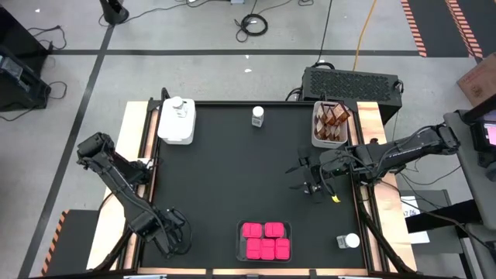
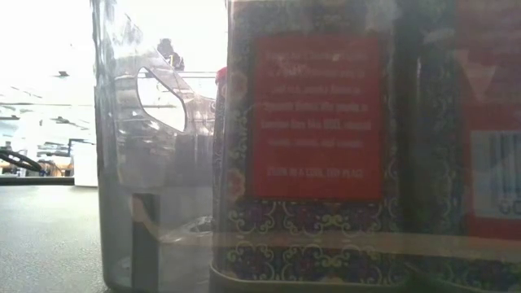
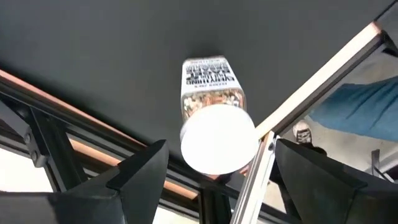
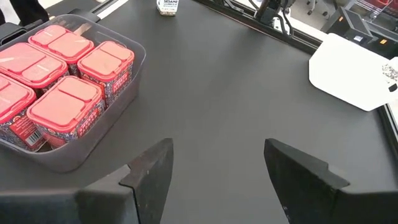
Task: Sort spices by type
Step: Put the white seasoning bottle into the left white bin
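Note:
Several pink square-topped boxes [image 1: 266, 240] [image 4: 62, 81] sit in a clear tray near the table's near edge. Brown jars [image 1: 332, 120] stand in a white tray at the far right. Clear white-lidded jars stand on the mat at the far middle [image 1: 258, 116] and the near right corner [image 1: 349, 241]; another sits on a white tray [image 1: 177, 120] at the far left. My left gripper [image 1: 174, 236] [image 3: 221, 146] is open at the near left corner, above one more clear jar [image 3: 211, 93]. Its fingers stand either side of the white lid [image 3: 217, 138], apart from it. My right gripper [image 1: 312, 184] [image 4: 217, 146] hangs open over bare mat right of centre.
The low view is blocked by the clear tray wall [image 2: 122, 163] and a pink box's red label [image 2: 317, 114]. The jar under my left gripper stands close to the table's copper edge rail [image 3: 323, 68]. Beyond it show a person's blue trouser leg [image 3: 360, 106] and shoe.

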Motion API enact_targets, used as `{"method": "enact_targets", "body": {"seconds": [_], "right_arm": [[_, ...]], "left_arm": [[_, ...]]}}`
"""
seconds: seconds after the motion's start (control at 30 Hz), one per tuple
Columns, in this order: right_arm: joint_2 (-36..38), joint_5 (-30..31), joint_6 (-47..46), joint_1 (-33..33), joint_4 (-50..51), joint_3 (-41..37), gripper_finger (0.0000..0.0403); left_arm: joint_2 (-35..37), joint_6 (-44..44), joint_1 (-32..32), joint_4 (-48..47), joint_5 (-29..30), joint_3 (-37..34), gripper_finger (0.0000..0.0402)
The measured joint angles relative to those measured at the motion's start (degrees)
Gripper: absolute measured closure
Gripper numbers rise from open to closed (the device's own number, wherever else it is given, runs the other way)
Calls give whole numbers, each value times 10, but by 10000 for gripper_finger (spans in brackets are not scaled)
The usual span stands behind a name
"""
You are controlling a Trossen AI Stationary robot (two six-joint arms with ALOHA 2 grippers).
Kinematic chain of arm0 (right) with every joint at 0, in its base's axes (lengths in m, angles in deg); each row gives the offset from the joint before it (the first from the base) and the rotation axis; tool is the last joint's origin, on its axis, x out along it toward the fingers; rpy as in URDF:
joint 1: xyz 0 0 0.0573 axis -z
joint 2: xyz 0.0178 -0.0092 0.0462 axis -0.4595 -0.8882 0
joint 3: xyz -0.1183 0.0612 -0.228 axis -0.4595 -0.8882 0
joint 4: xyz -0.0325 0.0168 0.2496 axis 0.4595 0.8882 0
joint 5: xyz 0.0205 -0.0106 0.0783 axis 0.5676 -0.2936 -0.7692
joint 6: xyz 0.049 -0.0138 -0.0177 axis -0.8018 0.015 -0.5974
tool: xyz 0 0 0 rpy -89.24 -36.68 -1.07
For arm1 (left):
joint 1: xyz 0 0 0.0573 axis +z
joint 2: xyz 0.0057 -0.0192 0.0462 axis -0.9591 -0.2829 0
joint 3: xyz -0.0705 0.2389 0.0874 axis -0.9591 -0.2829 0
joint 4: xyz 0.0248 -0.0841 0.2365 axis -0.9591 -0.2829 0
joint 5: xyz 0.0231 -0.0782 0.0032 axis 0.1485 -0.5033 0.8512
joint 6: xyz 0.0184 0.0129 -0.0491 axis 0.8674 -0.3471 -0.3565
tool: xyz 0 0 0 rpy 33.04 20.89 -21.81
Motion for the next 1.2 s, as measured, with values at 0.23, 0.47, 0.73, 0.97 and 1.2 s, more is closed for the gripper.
{"method": "enact_targets", "body": {"seconds": [0.23, 0.47, 0.73, 0.97, 1.2], "right_arm": [[0, 0, -1, 0, 0, 0, 156], [0, 0, 0, 0, 0, 0, 156], [0, 0, 0, 0, 0, 0, 156], [0, 0, -4, 0, 0, 0, 156], [0, 0, -4, 0, 0, 0, 156]], "left_arm": [[-2, -10, -3, 0, 13, 0, 104], [-31, -3, -9, 13, 12, 0, 104], [-53, 3, -17, 17, 5, 0, 104], [-57, 3, -20, 17, 0, 0, 104], [-57, 1, -20, 15, 8, 0, 104]]}}
